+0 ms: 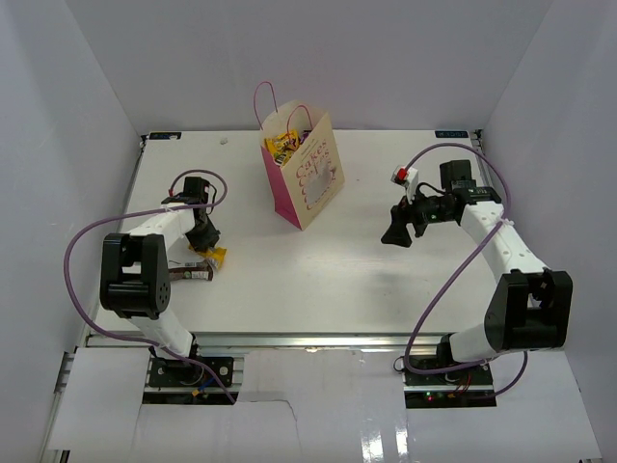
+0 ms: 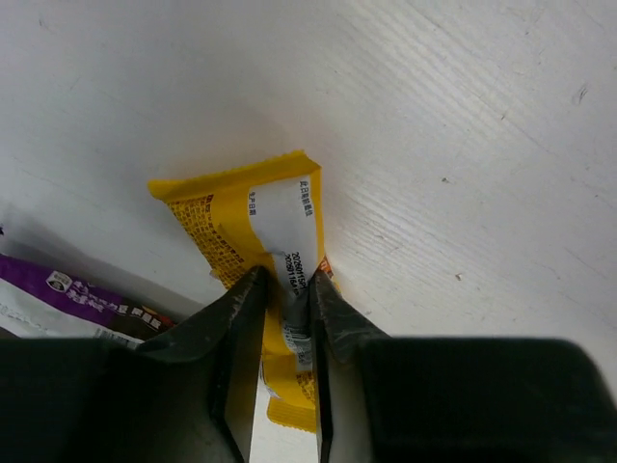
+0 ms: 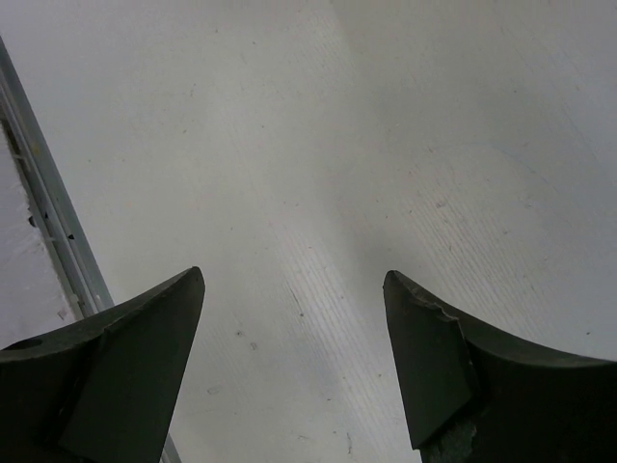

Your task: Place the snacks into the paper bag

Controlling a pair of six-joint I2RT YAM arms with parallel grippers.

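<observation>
A: What fills the middle of the frame?
B: A white tabletop (image 1: pixel 318 280), faintly scratched; plain white walls (image 1: pixel 386 58) stand along its left, top and right edges.
A: And lower down?
B: A metal rail (image 1: pixel 308 340) runs along its bottom edge; white panels (image 1: pixel 318 405) lie below that.

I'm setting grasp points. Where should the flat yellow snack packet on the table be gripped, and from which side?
Pinch the flat yellow snack packet across its narrow width, from straight above: it lies flat and long; the left gripper pinches it so.
</observation>
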